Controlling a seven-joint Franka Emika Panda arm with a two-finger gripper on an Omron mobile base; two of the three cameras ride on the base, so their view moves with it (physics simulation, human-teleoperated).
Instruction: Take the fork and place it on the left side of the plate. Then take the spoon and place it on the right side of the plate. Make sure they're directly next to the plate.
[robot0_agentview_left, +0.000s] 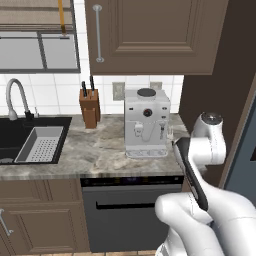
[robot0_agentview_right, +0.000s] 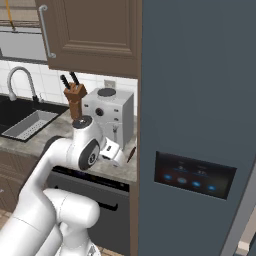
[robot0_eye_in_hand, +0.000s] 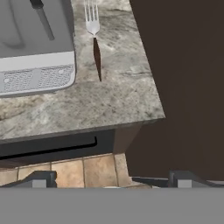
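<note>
Hand view: marble counter (robot0_eye_in_hand: 109, 100) carries a white coffee machine (robot0_eye_in_hand: 35, 48); just beside it, near the counter's right edge, lies the fork (robot0_eye_in_hand: 95, 41), silver tines, dark tapered handle. Gripper (robot0_eye_in_hand: 111, 180) jaws wide, empty.

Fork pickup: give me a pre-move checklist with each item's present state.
1. Silver-tined, dark-handled fork located: ok, flat on the marble counter beside the white coffee machine.
2. Gripper open: ok, fingertips spread wide.
3. Gripper over the fork: not ok, it sits off the counter edge, above the floor tiles.
4. Space around the fork: ok on the cabinet side; the coffee machine's drip tray lies close on the other.
5. Round plate located: cannot tell.
6. All-grey spoon located: cannot tell.
</note>
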